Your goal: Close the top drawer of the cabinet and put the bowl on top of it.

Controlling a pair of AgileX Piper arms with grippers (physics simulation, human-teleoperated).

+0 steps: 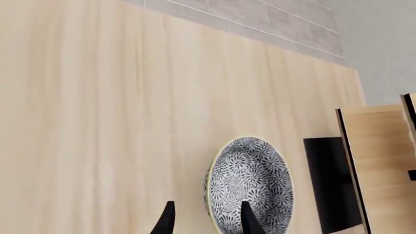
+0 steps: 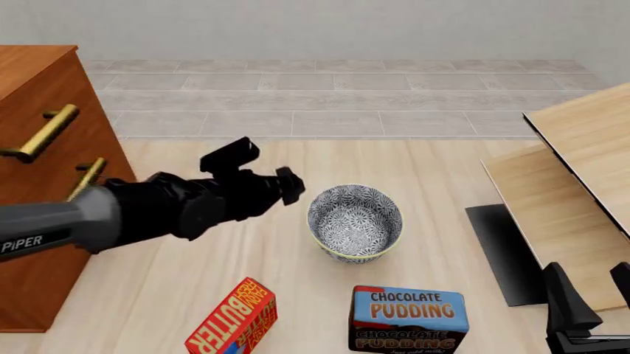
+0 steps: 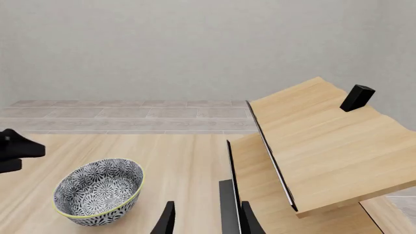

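The bowl point(image 2: 355, 222) stands upright on the pale table point(image 2: 295, 273), near the middle of the front view, apart from everything around it. The left gripper point(image 2: 288, 186) hangs just beside the bowl on its left, a little above the rim and not touching it. In the left wrist view its two dark fingers point(image 1: 165, 220) stand apart with nothing between them; one fingertip crosses in front of the bowl's point(image 1: 250, 187) patterned inside, the other lies over bare table, so the near rim sits roughly between them. The gripper is open at a moderate width.

The cabinet point(image 2: 44, 184) stands at the table's left edge, behind the left arm. Two brass handles point(image 2: 44, 133) show on its front; whether the top drawer is shut cannot be told here.

The right gripper point(image 2: 586, 295) sits low at the right edge of the front view, well apart from the bowl. In the right wrist view its fingertips point(image 3: 165, 222) are spread, empty, with the bowl point(image 3: 99, 190) off to one side.

A butter box point(image 2: 234, 321) and a pudding box point(image 2: 409, 318) lie on the near table in front of the bowl. A light-wood stand point(image 2: 571, 184) with slanted boards rises on the right.
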